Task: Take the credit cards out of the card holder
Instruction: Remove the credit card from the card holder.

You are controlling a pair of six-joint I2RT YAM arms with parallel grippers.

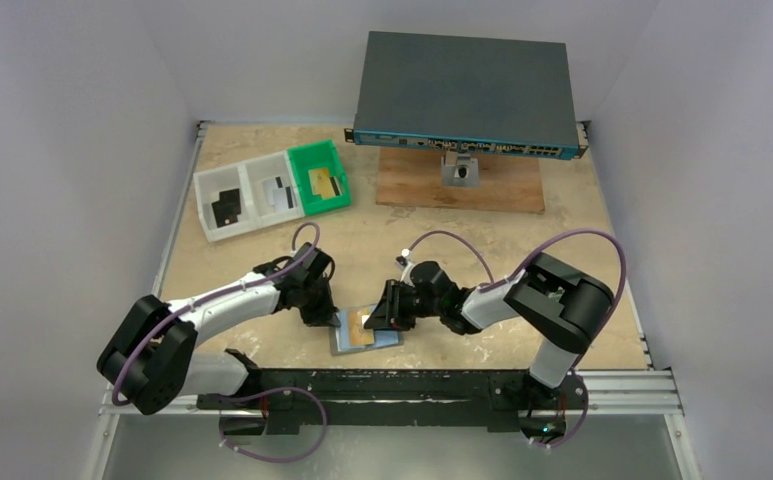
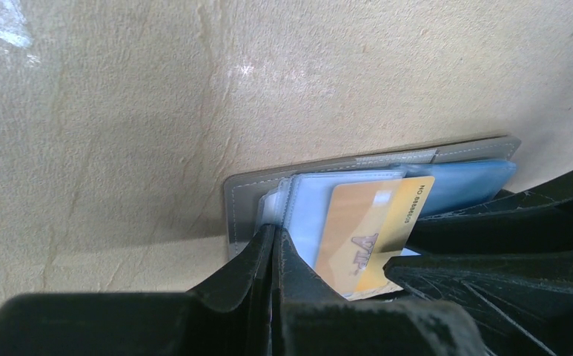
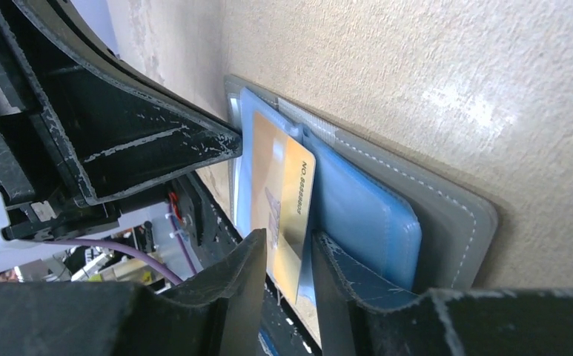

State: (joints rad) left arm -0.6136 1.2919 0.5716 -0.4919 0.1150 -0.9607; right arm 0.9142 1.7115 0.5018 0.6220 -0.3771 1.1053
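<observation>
The card holder [image 1: 367, 338] lies open near the table's front edge, grey cover down and bluish clear pockets [image 3: 365, 215] facing up. A gold credit card [image 2: 376, 230] sticks partway out of a pocket. My right gripper [image 3: 289, 241] is open, its jaws a little apart on either side of the gold card's [image 3: 283, 200] free edge. My left gripper [image 2: 274, 236] is shut, and its tips press down on the pockets at the holder's [image 2: 242, 200] left side. From above, both grippers [image 1: 334, 318] [image 1: 374, 320] meet over the holder.
At the back left stand two white trays [image 1: 234, 195] holding a black card and a silver card, and a green tray [image 1: 320, 178] with a gold card. A large dark grey box [image 1: 462, 95] sits on a wooden board [image 1: 460, 185] at the back.
</observation>
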